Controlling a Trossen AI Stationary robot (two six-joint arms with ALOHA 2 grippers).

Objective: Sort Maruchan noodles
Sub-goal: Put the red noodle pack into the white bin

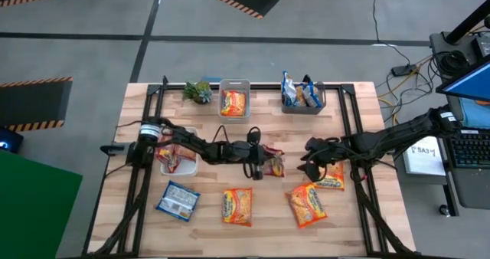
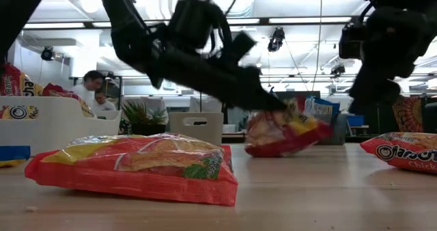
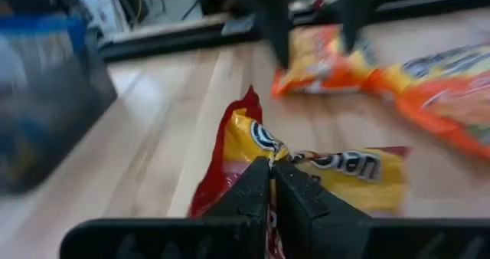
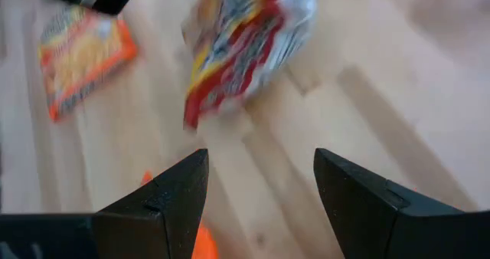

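Maruchan noodle packets lie flat on the wooden table: three orange ones point(image 1: 237, 206), point(image 1: 307, 203), point(image 1: 331, 180) and a blue one point(image 1: 178, 199). My left gripper point(image 1: 260, 165) reaches in from the table's left to mid-table and is shut on a red-and-yellow packet point(image 1: 273, 164), also seen in the low view point(image 2: 287, 132). My right gripper point(image 1: 308, 165) hangs open just right of that packet, above the orange packet point(image 1: 331, 180), with nothing between its fingers point(image 4: 180, 194). My left gripper pinches the red-and-yellow packet's near end edge point(image 3: 264, 148) between its two shut fingers point(image 3: 249, 186). The fingers come nearly level, slanting slightly down, from the table's left. The packet sits tilted beyond the fingertips; whether its lower end point(image 2: 251, 149) touches the table I cannot tell.
A white bin point(image 1: 178, 167) at the left holds red packets. At the far edge, a white bin point(image 1: 234, 85) holds an orange packet and a grey bin point(image 1: 303, 108) holds blue ones. A small green plant point(image 1: 199, 91) stands beside them.
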